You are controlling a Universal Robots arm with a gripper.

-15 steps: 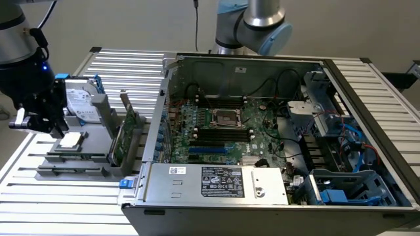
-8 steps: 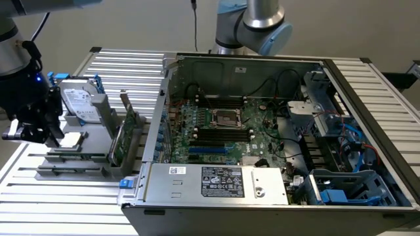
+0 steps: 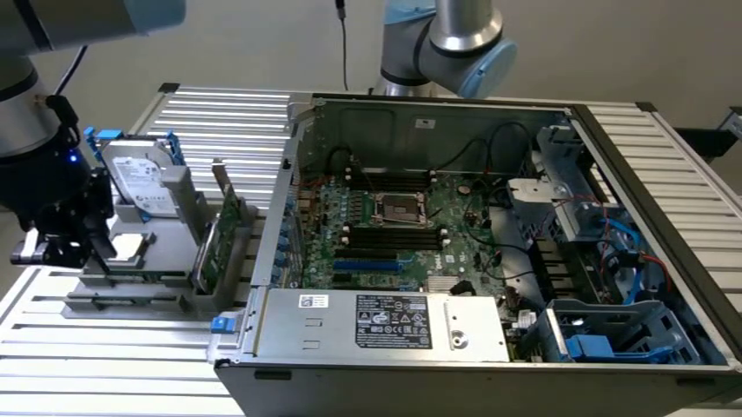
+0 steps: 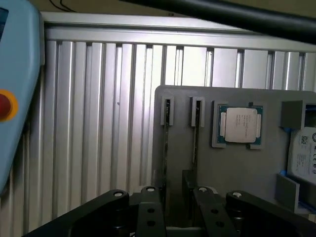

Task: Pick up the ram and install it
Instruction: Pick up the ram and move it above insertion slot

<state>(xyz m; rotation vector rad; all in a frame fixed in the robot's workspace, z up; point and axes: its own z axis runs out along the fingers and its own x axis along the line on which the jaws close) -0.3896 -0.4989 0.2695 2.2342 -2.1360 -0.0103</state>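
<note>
Slatted aluminium table (image 3: 116, 365) carries a grey holder (image 4: 237, 168) whose slot props the ram (image 4: 165, 148) on edge, likely for pinching from above; the gripper (image 4: 175, 217) hovers over it, fingers parted, grasping nothing.

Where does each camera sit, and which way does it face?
Exterior view: off the arm, raised, looks down on the open computer case and gray holder; arm and gripper show at the exterior view's left.
Wrist view: on the wrist, looks down past the open gripper onto the holder.
Shared: gripper, holder, hard drive, slatted table.
</note>
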